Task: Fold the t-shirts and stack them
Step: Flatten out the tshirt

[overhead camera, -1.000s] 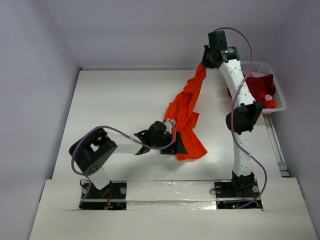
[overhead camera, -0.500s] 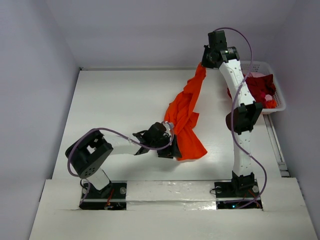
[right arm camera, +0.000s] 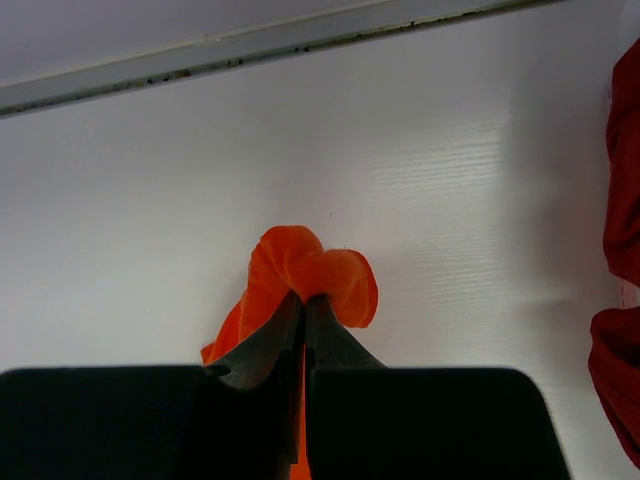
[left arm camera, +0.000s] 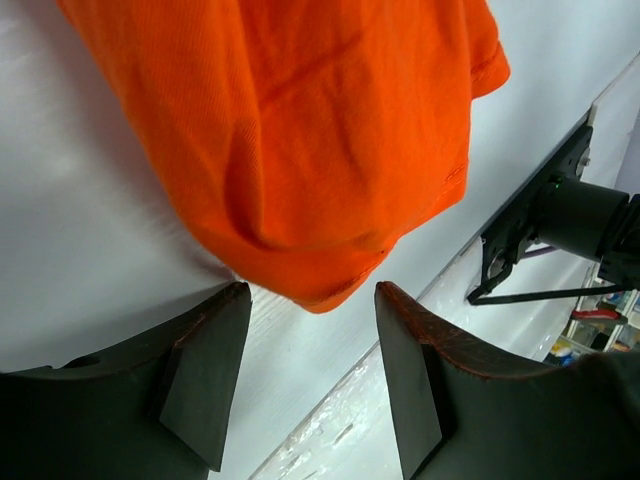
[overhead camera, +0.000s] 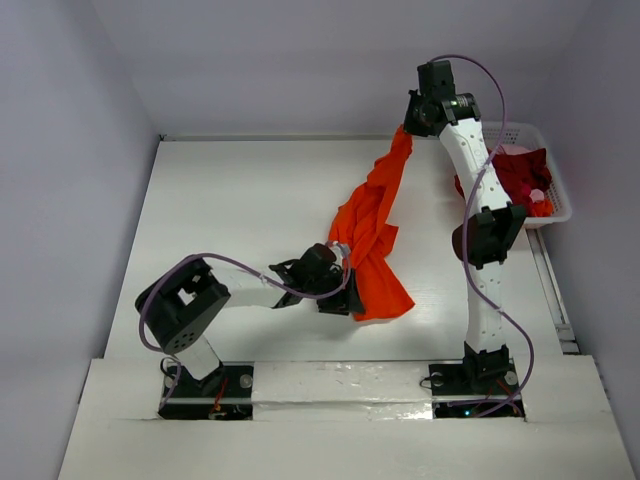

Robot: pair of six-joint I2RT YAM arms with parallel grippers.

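Holding the orange t-shirt [overhead camera: 372,235] pinched tight in my right gripper [overhead camera: 408,128] at one o'clock, tail draped on the table [overhead camera: 230,200] toward six. My left gripper [left arm camera: 310,320] stands half-wide, hem just ahead of it; I'd push deeper before closing.

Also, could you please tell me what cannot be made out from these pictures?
Top view: the right arm crosses the basket, so its shirts cannot be counted.
Left wrist view: the orange shirt runs off the top edge; whether the left gripper touches its hem is unclear.
Right wrist view: the right gripper hides the shirt below its pinch; dark red cloth is cut off at the right edge.
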